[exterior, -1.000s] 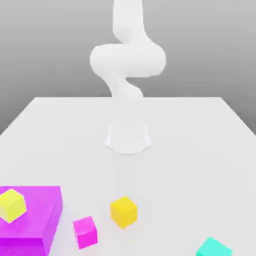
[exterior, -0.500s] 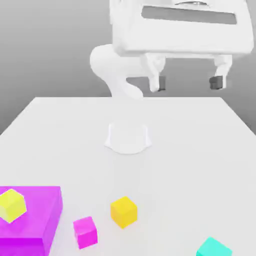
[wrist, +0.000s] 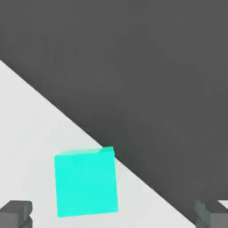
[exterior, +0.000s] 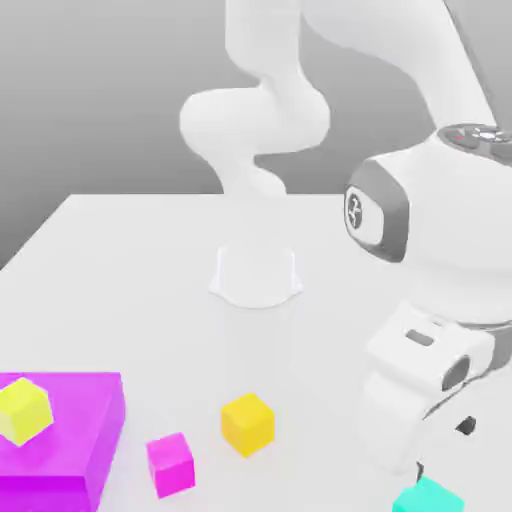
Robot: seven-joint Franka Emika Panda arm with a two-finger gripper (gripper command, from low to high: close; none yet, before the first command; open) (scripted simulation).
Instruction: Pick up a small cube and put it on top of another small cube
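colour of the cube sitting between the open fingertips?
Teal: the small cube is plain turquoise, clearest in the hand view.

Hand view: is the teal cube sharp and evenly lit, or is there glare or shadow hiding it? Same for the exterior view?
Hand view: the teal cube is crisp, flatly lit, no glare; its top face reads slightly lighter, and the fingertips frame it wide apart. Exterior view: soft, even light with only faint shadows on the table; the teal cube is cropped by the frame's lower edge, just under the gripper.
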